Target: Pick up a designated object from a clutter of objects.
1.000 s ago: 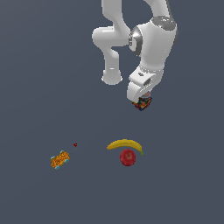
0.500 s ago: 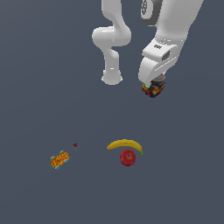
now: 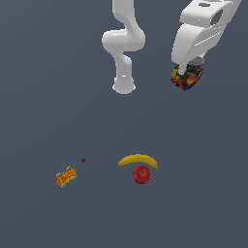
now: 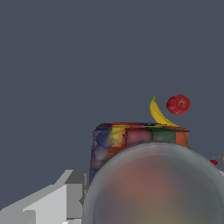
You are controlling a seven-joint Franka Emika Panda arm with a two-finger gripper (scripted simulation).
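Note:
The multicoloured blocky item (image 3: 187,79), a red, yellow, blue and black mosaic, hangs high in the air at the exterior view's upper right, held in my gripper (image 3: 188,72). The gripper is shut on it; one finger shows in front of it, the other is hidden. In the wrist view the block (image 4: 131,140) fills the lower middle, with its greyish rounded top (image 4: 157,188) blurred close to the camera. On the floor below lie the yellow banana (image 3: 138,160), the red apple (image 3: 141,174), the tiny red item (image 3: 83,160) and the orange packet with cyan edges (image 3: 66,177).
The arm's white base (image 3: 124,86) stands at the back centre. The banana (image 4: 156,113) and apple (image 4: 178,104) also show far below in the wrist view. The floor is plain dark grey.
The gripper has risen and moved towards the exterior view's right, carrying the blocky item higher off the floor. The objects on the floor have not moved.

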